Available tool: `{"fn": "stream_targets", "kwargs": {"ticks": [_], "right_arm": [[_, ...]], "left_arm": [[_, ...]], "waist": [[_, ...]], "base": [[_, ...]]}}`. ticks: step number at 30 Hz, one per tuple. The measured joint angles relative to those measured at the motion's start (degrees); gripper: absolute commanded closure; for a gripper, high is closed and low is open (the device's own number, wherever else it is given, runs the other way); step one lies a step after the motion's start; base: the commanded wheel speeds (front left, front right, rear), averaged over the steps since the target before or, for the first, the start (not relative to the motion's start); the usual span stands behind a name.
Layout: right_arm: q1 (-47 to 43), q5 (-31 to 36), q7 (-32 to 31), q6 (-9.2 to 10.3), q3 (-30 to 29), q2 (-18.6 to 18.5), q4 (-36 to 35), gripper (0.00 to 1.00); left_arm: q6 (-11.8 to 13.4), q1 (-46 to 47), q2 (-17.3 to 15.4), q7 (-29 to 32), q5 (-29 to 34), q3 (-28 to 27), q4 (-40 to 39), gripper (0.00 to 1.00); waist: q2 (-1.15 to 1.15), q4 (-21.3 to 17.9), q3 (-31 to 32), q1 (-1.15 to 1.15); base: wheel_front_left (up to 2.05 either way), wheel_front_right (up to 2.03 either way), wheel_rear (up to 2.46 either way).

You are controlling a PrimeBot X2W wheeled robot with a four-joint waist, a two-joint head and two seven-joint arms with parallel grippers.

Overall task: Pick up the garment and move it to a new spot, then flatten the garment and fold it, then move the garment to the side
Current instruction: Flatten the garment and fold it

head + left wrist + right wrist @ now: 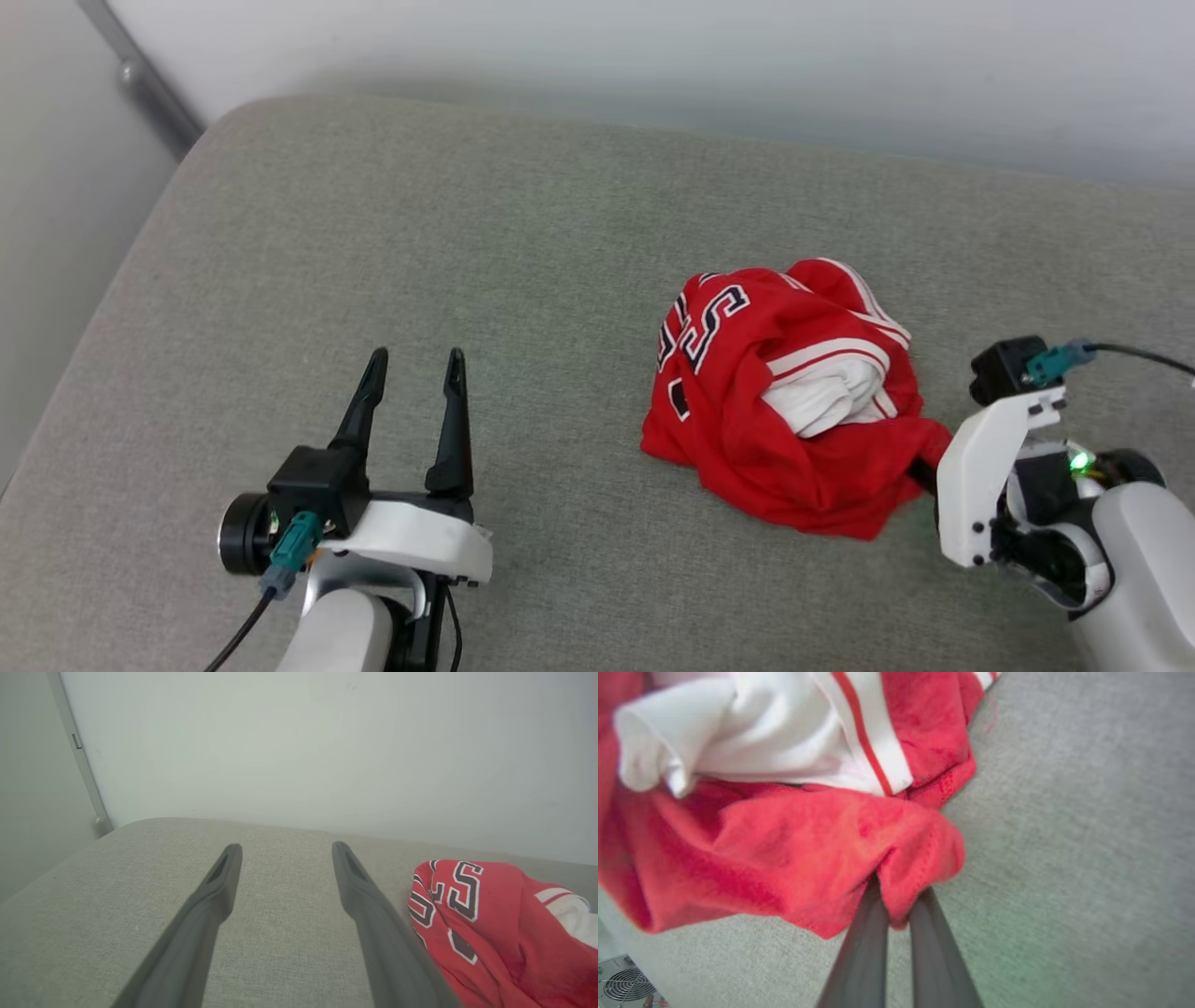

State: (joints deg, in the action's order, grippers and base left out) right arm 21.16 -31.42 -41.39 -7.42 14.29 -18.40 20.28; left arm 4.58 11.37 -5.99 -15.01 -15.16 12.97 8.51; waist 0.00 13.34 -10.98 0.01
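While my left jaws hang wide, my right jaws grip a fold of the red garment (747, 429), which I should next lift clear.

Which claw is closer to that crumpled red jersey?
The right. The right gripper is shut on a fold at the edge of the jersey; the left gripper hangs open over the grey cushion, apart from it.

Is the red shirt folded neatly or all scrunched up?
Scrunched up. The red jersey lies in a crumpled heap on the grey cushion, white lining bulging out, letters bent across wrinkles.
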Motion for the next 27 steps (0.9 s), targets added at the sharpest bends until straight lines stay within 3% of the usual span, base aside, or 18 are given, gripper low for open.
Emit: {"fn": "stream_targets", "kwargs": {"ticks": [5, 11, 17, 22, 24, 25, 27], "right_arm": [[0.5, 2.4, 5.0, -0.08, -0.5, -2.5, -8.2, 1.0], [-5.6, 6.1, 4.9, -0.08, -2.8, -3.0, -21.4, 1.0], [-22.7, 7.0, -0.7, -0.08, -1.7, 1.0, -30.7, 1.0], [-33.4, 5.6, -1.0, -0.08, 1.9, 6.6, -25.7, 1.0], [-34.0, 5.5, 1.3, -0.05, 2.0, 8.2, -21.6, 0.49], [-34.1, 5.8, 2.7, -0.07, 2.6, 8.6, -20.2, 0.0], [-34.0, 5.9, 6.4, -0.07, 2.7, 9.6, -18.9, 0.0]], "left_arm": [[0.2, -1.6, -0.2, -0.1, -0.7, -0.9, 1.0, 0.0], [0.7, -3.8, -1.4, 0.1, -1.3, -2.0, 1.2, 0.0], [1.5, -6.3, -2.5, 1.3, -1.3, -2.1, 0.2, 0.0], [2.0, -6.7, -2.8, 2.5, -1.2, -1.8, -1.1, 0.0], [2.0, -6.8, -2.8, 2.8, -1.3, -1.7, -1.3, 0.0], [2.0, -6.8, -2.9, 2.9, -1.3, -1.7, -1.4, 0.0], [2.2, -7.1, -3.1, 3.3, -1.3, -1.6, -1.6, 0.0]], "waist": [[0.0, -2.2, 1.8, 0.0], [0.0, -6.1, 4.5, 0.0], [0.0, -9.9, 7.5, 0.0], [0.0, -12.1, 9.1, -0.01], [0.0, -12.5, 9.3, 0.0], [0.0, -12.7, 9.4, 0.0], [0.0, -12.8, 9.6, 0.0]], "base": [[0.0, 0.0, 0.0], [0.0, 0.0, 0.0], [0.0, 0.0, 0.0], [0.0, 0.0, 0.0], [0.0, 0.0, 0.0], [0.0, 0.0, 0.0], [0.0, 0.0, 0.0]]}}
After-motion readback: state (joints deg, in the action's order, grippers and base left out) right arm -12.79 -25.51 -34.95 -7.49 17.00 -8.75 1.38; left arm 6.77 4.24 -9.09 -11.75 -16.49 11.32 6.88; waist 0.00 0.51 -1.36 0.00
